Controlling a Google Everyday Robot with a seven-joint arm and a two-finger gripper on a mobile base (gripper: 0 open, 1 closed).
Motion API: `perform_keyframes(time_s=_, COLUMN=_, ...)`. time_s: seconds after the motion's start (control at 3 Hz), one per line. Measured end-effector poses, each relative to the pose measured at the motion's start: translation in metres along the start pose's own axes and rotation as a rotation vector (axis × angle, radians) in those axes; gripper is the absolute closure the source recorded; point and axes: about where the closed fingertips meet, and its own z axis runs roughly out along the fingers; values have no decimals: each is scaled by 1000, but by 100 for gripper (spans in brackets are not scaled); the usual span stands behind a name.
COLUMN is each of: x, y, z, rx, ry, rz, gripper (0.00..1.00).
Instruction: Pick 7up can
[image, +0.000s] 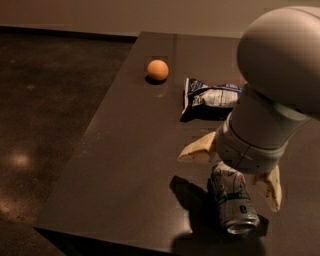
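Presently listed: grey-white arm descending from the upper right over the dark table (120, 150); gripper (229, 179) low over the 7up can (234, 202), tan fingers (197, 147) spread wide apart, flanking its far end. Can lies on its side (mouth toward the near edge). Behind it: chip bag (210, 97), orange (157, 70).

An orange (158, 70) sits near the far left edge of the dark table (125, 165). A blue-and-white chip bag (212, 97) lies to its right, apart from it.
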Motion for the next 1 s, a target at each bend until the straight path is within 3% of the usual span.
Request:
perform_keyframes(time_s=0.33, x=2, y=3, z=6, rx=-41, ry=-8, rz=-13, gripper=13)
perform_keyframes(time_s=0.67, x=0, y=6, z=8, rx=-79, ry=-18, rz=-16, gripper=37)
perform_keyframes(time_s=1.0, x=3, y=4, z=5, rx=-81, ry=-21, rz=30, gripper=62)
